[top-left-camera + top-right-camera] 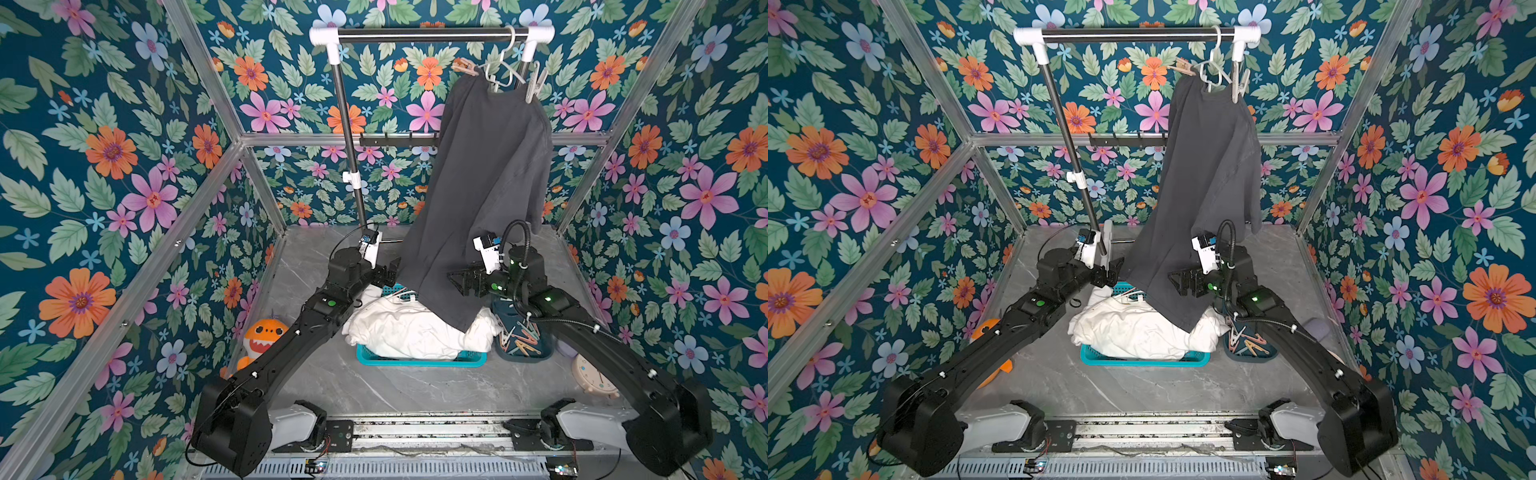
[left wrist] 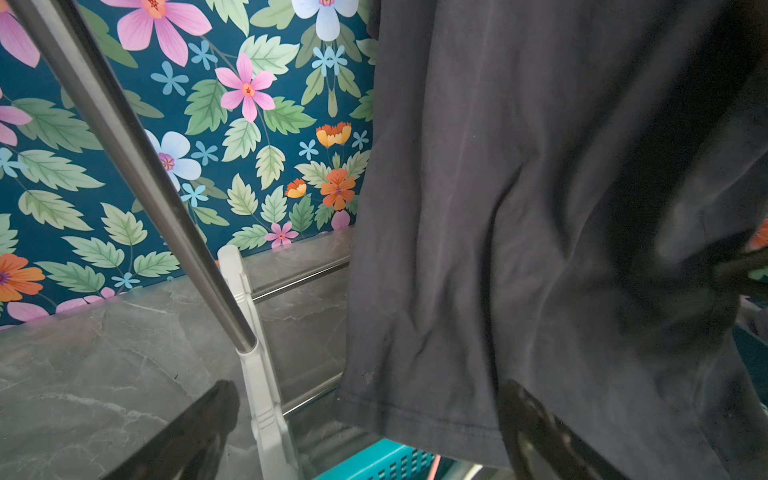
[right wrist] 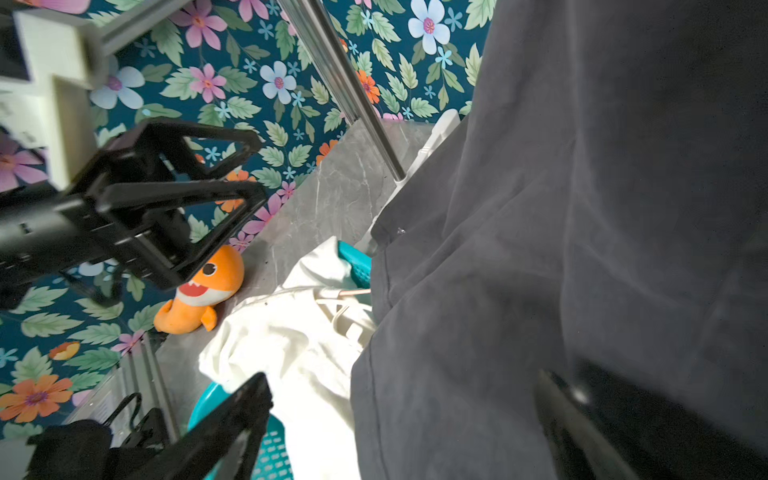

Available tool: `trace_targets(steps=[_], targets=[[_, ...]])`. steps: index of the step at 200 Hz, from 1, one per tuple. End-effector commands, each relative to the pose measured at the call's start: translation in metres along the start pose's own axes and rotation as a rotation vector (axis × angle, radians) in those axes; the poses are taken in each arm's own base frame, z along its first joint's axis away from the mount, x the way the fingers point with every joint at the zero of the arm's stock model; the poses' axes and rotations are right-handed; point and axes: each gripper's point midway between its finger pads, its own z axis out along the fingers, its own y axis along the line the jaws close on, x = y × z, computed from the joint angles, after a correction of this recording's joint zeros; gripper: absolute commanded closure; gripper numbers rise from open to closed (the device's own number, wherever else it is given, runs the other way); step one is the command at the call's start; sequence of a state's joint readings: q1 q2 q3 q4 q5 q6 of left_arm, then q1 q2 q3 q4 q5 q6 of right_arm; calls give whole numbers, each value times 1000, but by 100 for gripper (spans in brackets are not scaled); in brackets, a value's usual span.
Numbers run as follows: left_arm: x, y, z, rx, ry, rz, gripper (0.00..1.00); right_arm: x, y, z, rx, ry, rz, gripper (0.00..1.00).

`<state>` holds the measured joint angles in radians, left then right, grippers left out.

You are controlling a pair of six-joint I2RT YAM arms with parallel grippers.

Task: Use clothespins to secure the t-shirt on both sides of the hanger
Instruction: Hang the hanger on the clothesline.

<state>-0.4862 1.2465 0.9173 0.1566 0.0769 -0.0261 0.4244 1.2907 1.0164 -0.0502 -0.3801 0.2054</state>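
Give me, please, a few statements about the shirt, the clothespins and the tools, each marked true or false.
1. The grey t-shirt hangs from the white hanger. True.
2. No clothespin is on the hanger. False: a tan clothespin and a grey clothespin sit at its shoulders.
3. One tool grips a clothespin. False: the left tool is open and holds none.
4. The teal basket holds white cloth. True.
5. Spare clothespins lie in a dark tray. True.
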Motion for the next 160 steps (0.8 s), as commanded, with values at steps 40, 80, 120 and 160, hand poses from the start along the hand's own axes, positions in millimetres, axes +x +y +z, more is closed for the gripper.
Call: trace_targets(steps=[40, 80, 120, 160], targets=[[3, 2, -3, -13, 0, -4, 0, -29, -49, 53, 184, -8, -109, 1], [4, 2, -3, -13, -1, 1, 0, -51, -101, 68, 299, -17, -82, 1], [6, 2, 0, -16, 6, 7, 0, -87, -141, 76, 405, -35, -114, 1], [12, 4, 5, -26, 24, -3, 0, -121, -157, 81, 456, -95, -142, 0]])
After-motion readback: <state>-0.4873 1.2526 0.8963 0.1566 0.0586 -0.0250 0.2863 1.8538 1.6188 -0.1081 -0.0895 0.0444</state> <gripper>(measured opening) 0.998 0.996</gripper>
